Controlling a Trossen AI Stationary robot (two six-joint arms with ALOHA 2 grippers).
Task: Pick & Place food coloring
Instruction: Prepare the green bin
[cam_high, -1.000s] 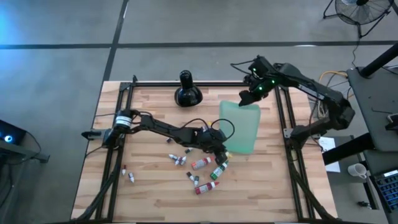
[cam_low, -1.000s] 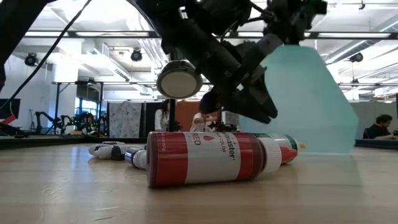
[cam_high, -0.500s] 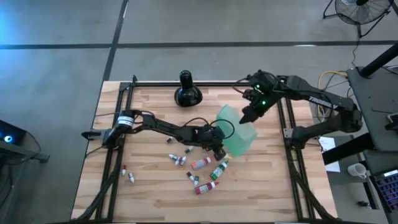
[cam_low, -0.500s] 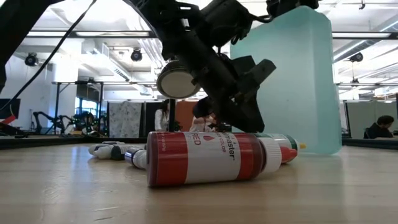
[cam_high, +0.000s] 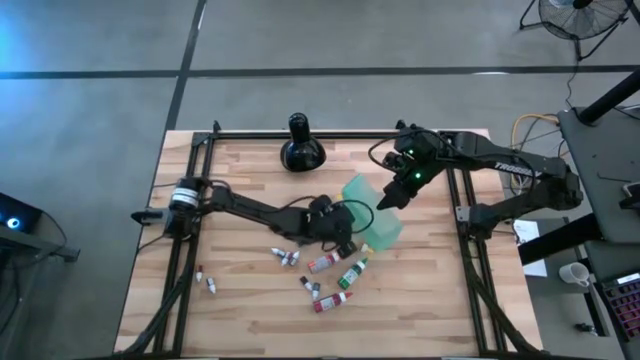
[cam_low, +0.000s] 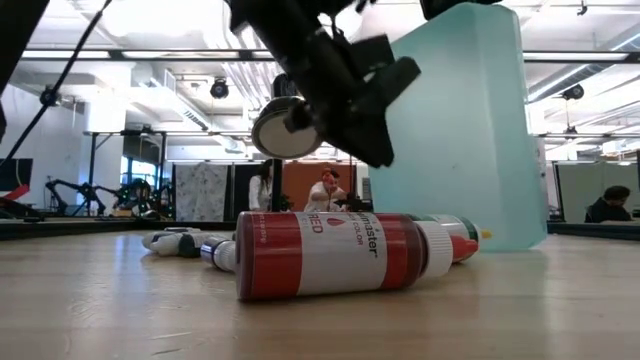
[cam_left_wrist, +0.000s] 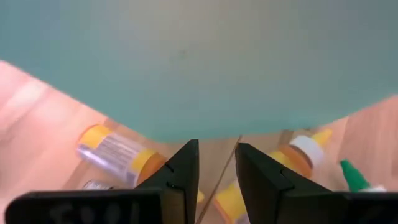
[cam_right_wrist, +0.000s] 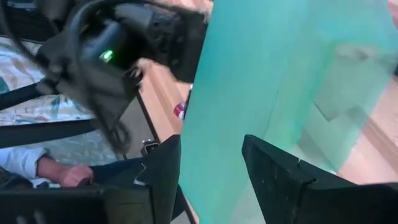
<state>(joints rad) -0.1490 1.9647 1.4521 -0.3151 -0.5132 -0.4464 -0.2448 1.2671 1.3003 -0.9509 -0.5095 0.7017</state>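
Bottles (cam_high: 335, 268) lie scattered mid-table beside the teal sheet (cam_high: 372, 215) — right gripper (cam_high: 391, 196) pinching its top edge, left gripper (cam_high: 343, 243) empty beside it — so hold the top edge steady.

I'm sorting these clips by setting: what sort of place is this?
Probably a robotics lab in an open industrial hall: a framed wooden workbench, exposed ceiling ducts with strip lights, and another robot arm in the background.

Our right gripper (cam_high: 388, 199) has swung the teal sheet (cam_high: 372, 215) toward seven o'clock, our left gripper (cam_high: 345, 243) has drawn back toward nine o'clock.
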